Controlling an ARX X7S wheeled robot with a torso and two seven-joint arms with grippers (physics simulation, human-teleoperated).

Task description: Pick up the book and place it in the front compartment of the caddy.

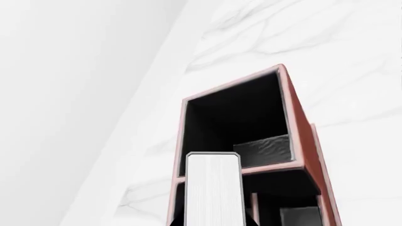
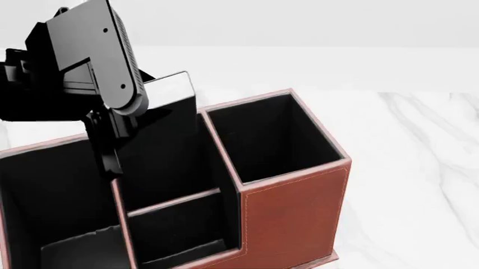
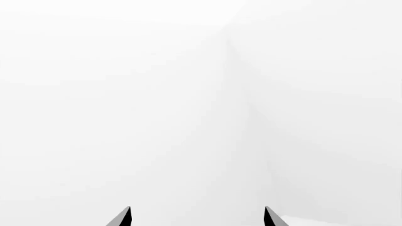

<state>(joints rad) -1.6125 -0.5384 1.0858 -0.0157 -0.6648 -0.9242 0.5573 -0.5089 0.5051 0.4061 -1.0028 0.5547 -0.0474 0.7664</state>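
We are holding the book point(image 2: 168, 120) in the left jaws, partly lowered into the caddy's point(image 2: 295, 207) middle compartment, behind the low divider; releasing remains. Right jaws are gaping wide, empty.

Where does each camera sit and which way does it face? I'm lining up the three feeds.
Head view: high on the robot, looking forward and down at the caddy on the marble table; the left gripper holds the book.
Left wrist view: near that gripper, looking along the book into the caddy.
Right wrist view: faces blank white; only the right gripper, open.
Head and left wrist share book and caddy.
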